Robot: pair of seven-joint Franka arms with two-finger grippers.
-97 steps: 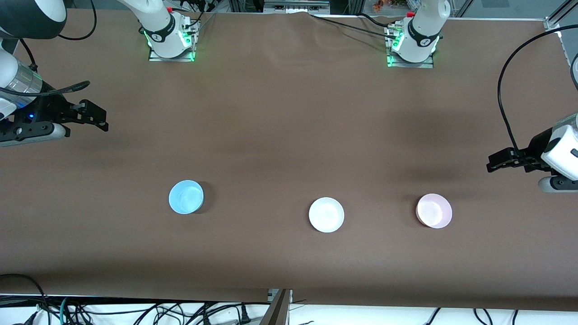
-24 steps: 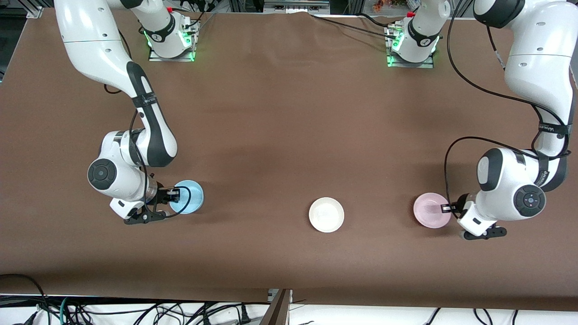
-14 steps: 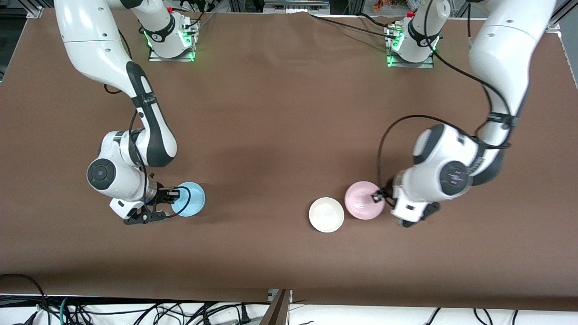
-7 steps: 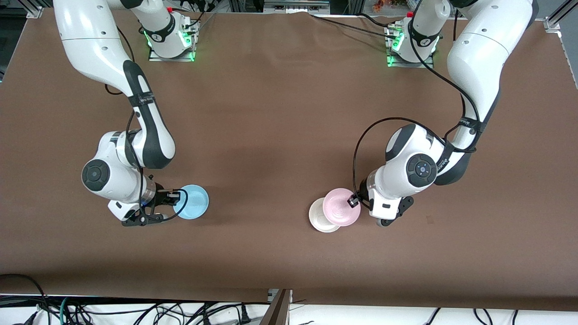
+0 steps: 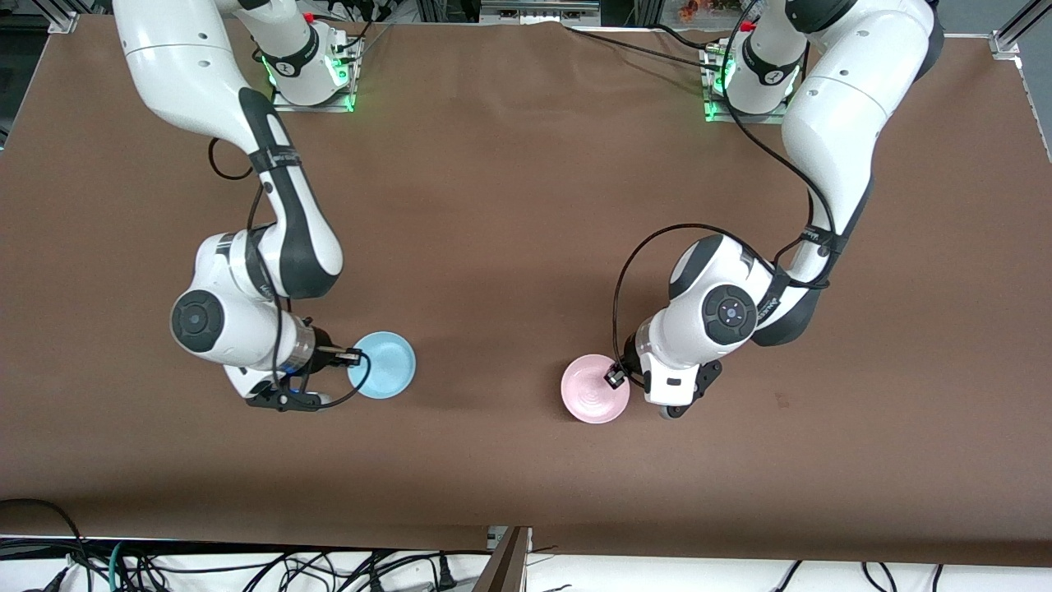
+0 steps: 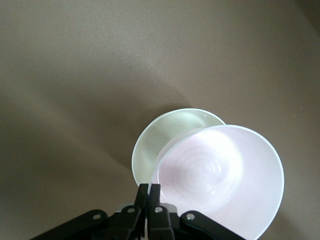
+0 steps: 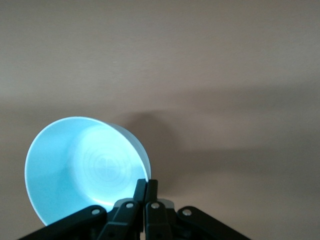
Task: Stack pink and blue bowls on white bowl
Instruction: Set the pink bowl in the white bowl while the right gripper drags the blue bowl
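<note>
The left gripper (image 5: 615, 376) has its fingers pinched together on the rim of the pink bowl (image 5: 595, 400), one finger inside the rim and one outside. It holds that bowl over the white bowl (image 6: 165, 137), which sits on the brown table (image 5: 509, 247). In the left wrist view the pink bowl covers most of the white one, leaving only a crescent of white rim showing (the front view shows none of it). The right gripper (image 5: 352, 356) is clamped the same way on the rim of the blue bowl (image 5: 385, 376), held tilted above the table toward the right arm's end, well apart from the other two bowls.
</note>
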